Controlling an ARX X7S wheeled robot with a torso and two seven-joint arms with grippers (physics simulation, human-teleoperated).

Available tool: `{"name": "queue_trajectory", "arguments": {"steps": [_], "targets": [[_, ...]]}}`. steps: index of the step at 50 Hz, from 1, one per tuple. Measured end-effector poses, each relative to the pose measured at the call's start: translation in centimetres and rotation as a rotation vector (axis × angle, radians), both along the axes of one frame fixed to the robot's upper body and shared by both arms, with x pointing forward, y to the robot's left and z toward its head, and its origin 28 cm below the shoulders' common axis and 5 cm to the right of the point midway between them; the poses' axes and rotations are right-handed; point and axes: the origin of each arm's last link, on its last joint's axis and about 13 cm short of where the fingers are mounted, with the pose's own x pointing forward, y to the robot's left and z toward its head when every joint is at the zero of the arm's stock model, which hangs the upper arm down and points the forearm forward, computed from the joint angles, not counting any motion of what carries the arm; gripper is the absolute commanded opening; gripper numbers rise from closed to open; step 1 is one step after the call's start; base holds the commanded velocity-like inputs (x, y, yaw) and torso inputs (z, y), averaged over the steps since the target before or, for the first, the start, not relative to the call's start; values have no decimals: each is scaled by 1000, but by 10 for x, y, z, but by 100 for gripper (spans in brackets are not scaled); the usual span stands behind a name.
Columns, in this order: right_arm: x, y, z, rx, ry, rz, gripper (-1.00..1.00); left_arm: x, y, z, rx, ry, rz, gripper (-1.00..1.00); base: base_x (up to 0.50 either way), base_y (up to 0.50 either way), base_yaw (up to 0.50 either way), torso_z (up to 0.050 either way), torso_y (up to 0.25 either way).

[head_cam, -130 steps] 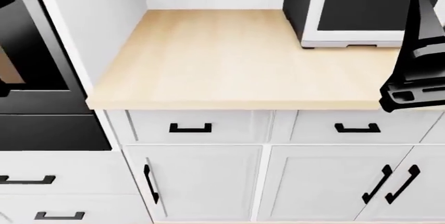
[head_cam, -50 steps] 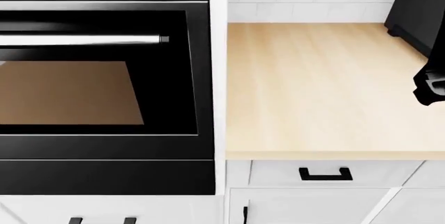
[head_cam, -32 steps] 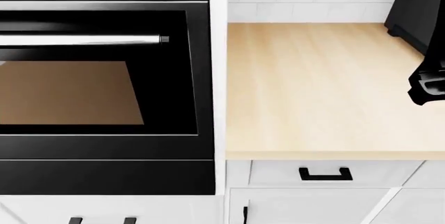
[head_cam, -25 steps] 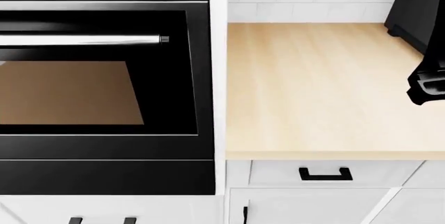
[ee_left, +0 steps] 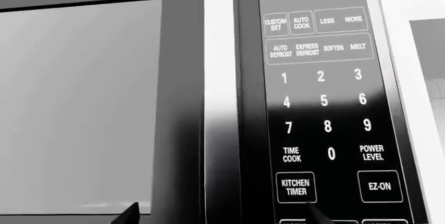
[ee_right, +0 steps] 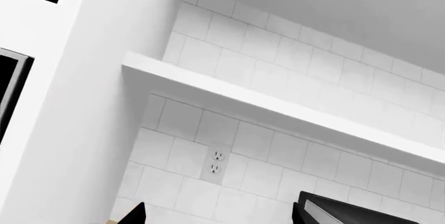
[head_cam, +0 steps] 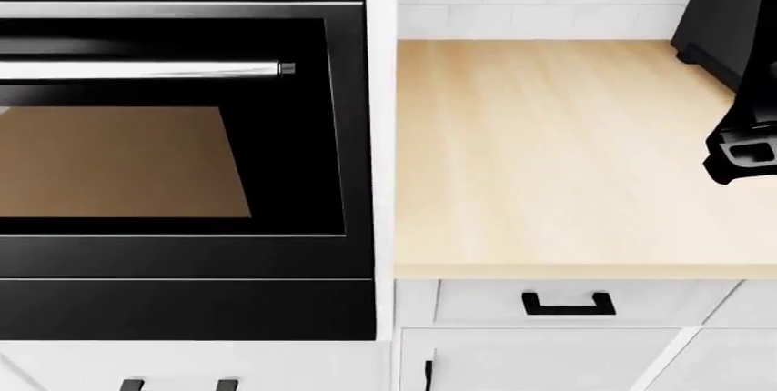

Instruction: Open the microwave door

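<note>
Only the dark side of the countertop microwave (head_cam: 726,11) shows at the head view's far right edge. The microwave door shows in the left wrist view. My right gripper (head_cam: 741,149) hovers over the counter just in front of that dark side. In the right wrist view the right gripper (ee_right: 217,214) is open, facing the tiled wall, with a dark box corner (ee_right: 361,212) beside one fingertip. My left gripper (ee_left: 222,214) is open with nothing between its fingers. It points at a black keypad panel (ee_left: 323,104) next to a grey glass window (ee_left: 76,104). The left arm is hidden in the head view.
A black built-in oven (head_cam: 170,164) with a steel bar handle (head_cam: 146,69) fills the left. The wooden countertop (head_cam: 547,155) runs to the right over white drawers with black handles (head_cam: 569,304). A white shelf (ee_right: 278,110) and a wall outlet (ee_right: 215,162) sit on the tiled backsplash.
The head view swung left from the counter and microwave front to the oven. Over the last second my right gripper crept slightly left and up.
</note>
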Motion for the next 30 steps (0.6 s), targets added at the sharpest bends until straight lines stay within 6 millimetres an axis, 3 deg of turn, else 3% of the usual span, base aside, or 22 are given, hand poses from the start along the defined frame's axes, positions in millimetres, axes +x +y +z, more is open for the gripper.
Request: {"name": "queue_trajectory", "arguments": {"steps": [25, 26, 30], "targets": [[6, -1, -7, -11, 21, -5, 100, 74, 1, 13, -65, 92, 62, 100, 0, 0, 0, 0, 0], [6, -1, -7, -11, 22, -5, 100, 77, 0, 13, -64, 98, 64, -100, 0, 0, 0, 0, 0], [7, -2, -9, -10, 26, -6, 100, 91, -4, 9, -54, 117, 71, -100, 0, 0, 0, 0, 0]]}}
